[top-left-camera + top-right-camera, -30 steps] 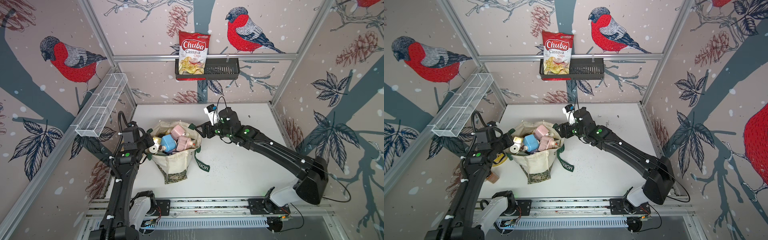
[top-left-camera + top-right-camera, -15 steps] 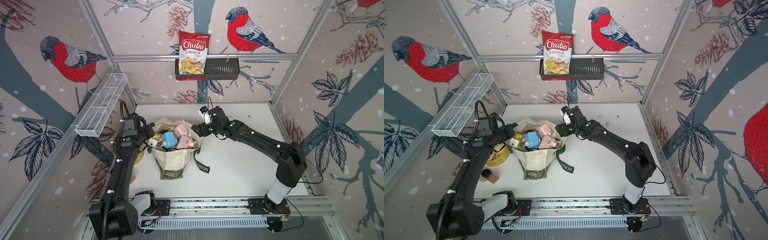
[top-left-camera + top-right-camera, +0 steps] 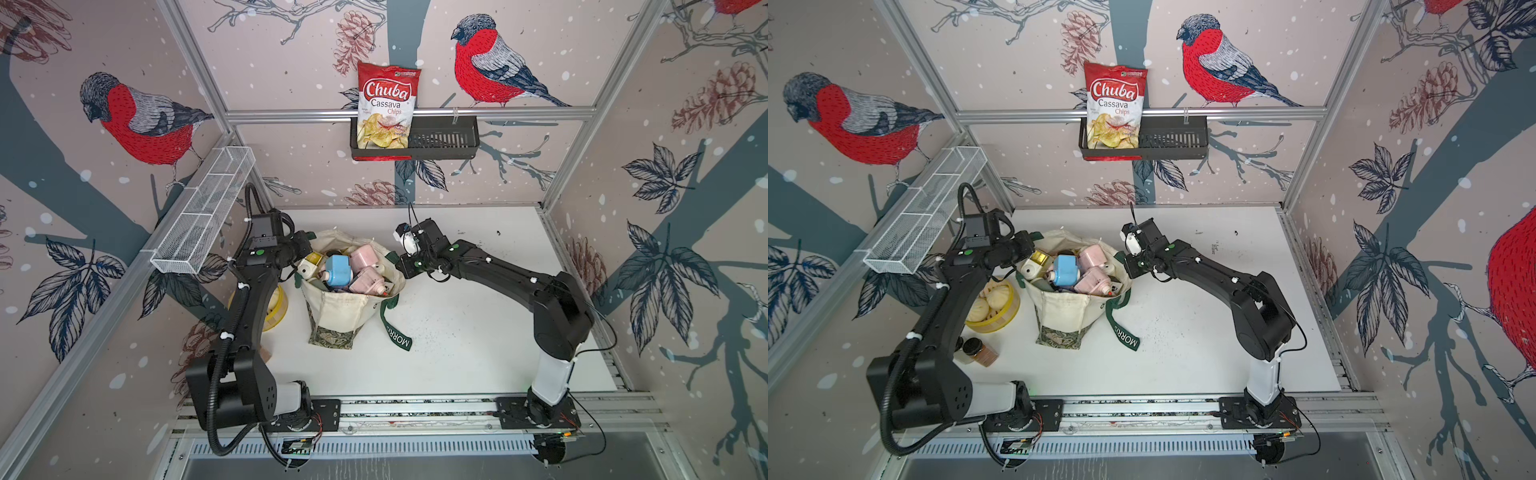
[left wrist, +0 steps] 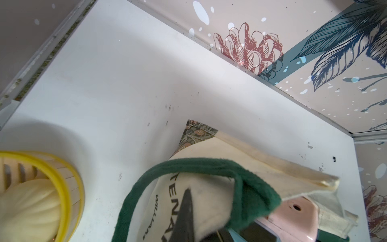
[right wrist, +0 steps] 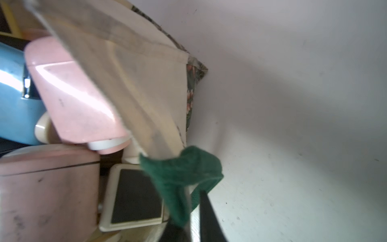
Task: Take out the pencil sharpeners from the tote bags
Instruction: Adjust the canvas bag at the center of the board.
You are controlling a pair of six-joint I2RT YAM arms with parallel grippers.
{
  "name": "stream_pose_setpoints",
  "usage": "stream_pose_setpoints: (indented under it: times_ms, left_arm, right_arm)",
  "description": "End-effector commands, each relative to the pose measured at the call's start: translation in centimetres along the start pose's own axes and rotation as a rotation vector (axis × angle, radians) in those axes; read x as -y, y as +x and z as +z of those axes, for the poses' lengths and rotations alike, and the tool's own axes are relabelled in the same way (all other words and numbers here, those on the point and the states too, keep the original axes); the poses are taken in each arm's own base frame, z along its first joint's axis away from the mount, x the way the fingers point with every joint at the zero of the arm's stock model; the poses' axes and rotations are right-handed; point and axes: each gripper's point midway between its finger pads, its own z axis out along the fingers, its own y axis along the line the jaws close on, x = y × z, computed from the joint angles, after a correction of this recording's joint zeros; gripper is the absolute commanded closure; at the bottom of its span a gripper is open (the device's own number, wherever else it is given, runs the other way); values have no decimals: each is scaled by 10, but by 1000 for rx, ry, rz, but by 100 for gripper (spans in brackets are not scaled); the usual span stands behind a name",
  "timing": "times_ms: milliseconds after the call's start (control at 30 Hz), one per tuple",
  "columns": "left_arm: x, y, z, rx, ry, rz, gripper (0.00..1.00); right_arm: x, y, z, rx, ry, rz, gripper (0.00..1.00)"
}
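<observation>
2 grippers hold the mouth of the tote bag (image 3: pixel 340 311) from opposite sides, left of centre in both top views. The bag stands upright on the white table (image 3: pixel 478 340), cream canvas above a leaf-patterned base. Its open top is heaped with pencil sharpeners (image 3: pixel 353 270): a blue sharpener (image 3: pixel 337 270) in the middle, 2 pink sharpeners (image 3: pixel 365 255) to its right and a cream sharpener (image 3: pixel 309 266) by the left rim. All that show lie inside the bag.

The left gripper (image 3: pixel 304 248) sits at the bag's left rim, pressed together on the canvas. The left wrist view shows 1 dark finger (image 4: pixel 186 209) flat against the lettered cloth under a loop of green handle (image 4: pixel 199 165); the other finger is hidden.

The right gripper (image 3: pixel 400 266) sits at the right rim. In the right wrist view its fingers (image 5: pixel 207 218) pinch a bunched piece of green handle, with a dark-drawered sharpener (image 5: pixel 134 194) just beside them. A lettered strap (image 3: pixel 395 328) hangs down the bag's right side onto the table.

Left of the bag, a yellow bowl (image 3: pixel 992 320) of pale buns is partly hidden by the left arm, and 2 small jars (image 3: pixel 976 351) stand below it in the frame. At upper centre a chips bag (image 3: pixel 388 104) stands in a black basket (image 3: pixel 444 137); a wire rack (image 3: pixel 203 216) runs along the upper left.
</observation>
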Motion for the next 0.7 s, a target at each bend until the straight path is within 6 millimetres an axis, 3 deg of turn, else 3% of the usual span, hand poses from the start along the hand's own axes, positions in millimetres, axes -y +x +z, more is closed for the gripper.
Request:
stream_pose_setpoints:
  times_ms: [0, 333, 467, 500, 567, 667]
  left_arm:
    - [40, -56, -5, 172, 168, 41, 100]
    - [92, -86, 16, 146, 449, 61, 100]
    - [101, -77, 19, 112, 535, 75, 100]
    - [102, -73, 18, 112, 553, 74, 100]
    - [104, -62, 17, 110, 597, 66, 100]
    - [101, -50, 19, 111, 629, 55, 100]
  right_arm:
    - [-14, 9, 1, 0, -30, -28, 100]
    - [-77, 50, -9, 40, -163, -58, 100]
    - [-76, 51, -11, 38, -144, -67, 100]
    - [-73, 47, -14, 48, -129, -68, 95]
    - [-63, 39, -24, 62, -103, -59, 66]
    - [-54, 27, -47, 98, -69, -65, 44]
